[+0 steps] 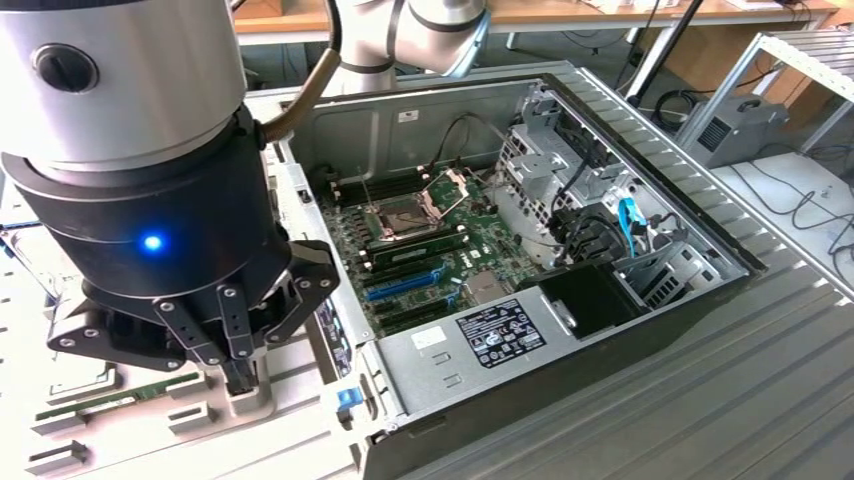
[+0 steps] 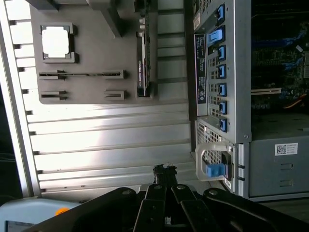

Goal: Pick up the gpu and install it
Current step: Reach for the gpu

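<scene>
Tray (image 2: 87,93) holds gpu (image 2: 141,65) between RAM stick (image 2: 82,74) and computer case (image 2: 241,96).

One open grey metal computer case (image 1: 400,125). One pale grey parts tray (image 2: 96,94), with one square silvery processor chip (image 2: 56,42), one narrow memory stick (image 2: 82,74) and one thin black rectangular gpu card (image 2: 141,63). Seven small blue plastic tabs (image 2: 221,71) along the case's rear plate, plus one larger blue latch (image 2: 215,170). One silver power supply box (image 1: 434,352) bearing one black label (image 1: 501,333). One black tool (image 2: 164,170).
</scene>
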Robot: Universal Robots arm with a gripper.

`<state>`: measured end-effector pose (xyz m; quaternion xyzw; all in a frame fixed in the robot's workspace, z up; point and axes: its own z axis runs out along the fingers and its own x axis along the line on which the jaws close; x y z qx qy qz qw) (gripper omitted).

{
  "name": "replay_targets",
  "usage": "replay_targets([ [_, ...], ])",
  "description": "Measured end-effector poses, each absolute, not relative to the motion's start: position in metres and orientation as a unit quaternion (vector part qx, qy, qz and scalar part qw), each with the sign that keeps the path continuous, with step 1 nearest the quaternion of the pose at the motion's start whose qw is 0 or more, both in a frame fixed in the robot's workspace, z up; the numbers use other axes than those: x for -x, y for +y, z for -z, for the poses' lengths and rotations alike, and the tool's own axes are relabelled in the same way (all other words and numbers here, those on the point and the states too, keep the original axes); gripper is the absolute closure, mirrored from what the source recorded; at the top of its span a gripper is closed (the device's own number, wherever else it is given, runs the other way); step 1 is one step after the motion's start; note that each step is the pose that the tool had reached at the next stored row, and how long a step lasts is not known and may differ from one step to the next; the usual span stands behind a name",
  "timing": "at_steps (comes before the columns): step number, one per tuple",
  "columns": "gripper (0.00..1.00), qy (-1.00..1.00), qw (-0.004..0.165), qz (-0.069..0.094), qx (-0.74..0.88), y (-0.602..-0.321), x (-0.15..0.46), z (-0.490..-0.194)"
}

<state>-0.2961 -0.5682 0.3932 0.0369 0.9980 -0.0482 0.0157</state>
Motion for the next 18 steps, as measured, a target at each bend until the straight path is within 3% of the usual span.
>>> replay_targets([
  [18,0.89,0.998,0.016,0.053,-0.037,-0.583,0.296,-0.393],
])
